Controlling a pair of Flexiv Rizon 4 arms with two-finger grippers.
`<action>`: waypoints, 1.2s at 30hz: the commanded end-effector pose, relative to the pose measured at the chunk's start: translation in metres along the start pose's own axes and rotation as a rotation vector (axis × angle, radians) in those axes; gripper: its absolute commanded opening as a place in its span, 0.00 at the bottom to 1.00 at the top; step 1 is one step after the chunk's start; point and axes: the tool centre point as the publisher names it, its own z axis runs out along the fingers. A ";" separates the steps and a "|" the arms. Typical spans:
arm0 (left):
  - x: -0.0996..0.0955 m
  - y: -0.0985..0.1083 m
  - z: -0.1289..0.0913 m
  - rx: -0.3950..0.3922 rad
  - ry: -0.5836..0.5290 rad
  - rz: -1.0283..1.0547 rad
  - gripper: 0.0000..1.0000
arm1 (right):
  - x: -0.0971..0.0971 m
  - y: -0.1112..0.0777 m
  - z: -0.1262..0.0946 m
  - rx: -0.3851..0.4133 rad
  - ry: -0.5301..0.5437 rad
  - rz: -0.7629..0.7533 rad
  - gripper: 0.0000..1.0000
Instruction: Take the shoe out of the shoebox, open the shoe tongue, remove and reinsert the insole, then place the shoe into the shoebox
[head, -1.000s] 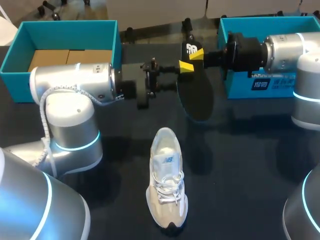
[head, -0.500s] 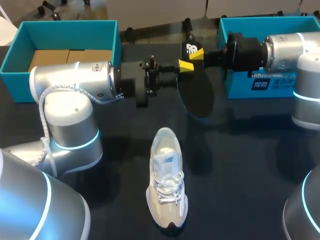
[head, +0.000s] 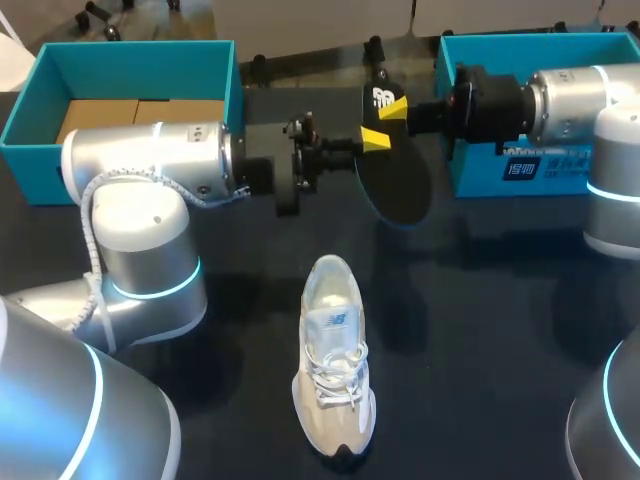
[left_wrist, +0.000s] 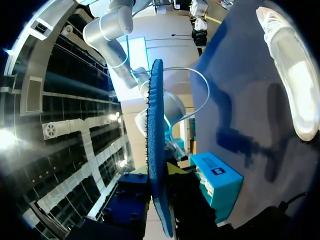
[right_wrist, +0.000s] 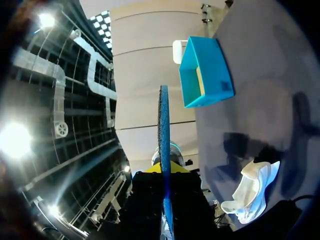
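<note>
Closer than a second ago, the left gripper (head: 338, 150) has edged toward the insole (head: 395, 175), whose lower end has swung up a little. That insole hangs off the counter (head: 480, 300), over its far middle, between the left shoebox (head: 130, 50) and the right shoebox (head: 520, 42).

The likely trouble is the handover. If the right gripper (head: 385, 120) lets go before the other arm has a sure hold, the thin insole would probably drop or twist. The two wrists also look near enough to knock.

The right fingers are clamped on the insole near its printed end. The left gripper has its fingers on either side of the insole, which stands edge-on straight ahead of it; whether it has closed I cannot tell.

The shoe (head: 335, 370) lies well apart, by the middle of the near edge, toe toward that edge.
</note>
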 end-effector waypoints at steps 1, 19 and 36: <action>-0.003 0.000 0.002 -0.002 0.002 0.001 0.14 | 0.000 0.000 0.001 -0.003 0.000 0.000 0.00; -0.001 -0.002 0.000 0.001 0.004 0.007 0.00 | -0.001 -0.002 0.001 -0.010 0.012 -0.028 1.00; 0.000 -0.020 -0.078 -0.004 0.053 -0.098 0.00 | -0.017 -0.040 -0.004 -0.026 0.039 -0.079 1.00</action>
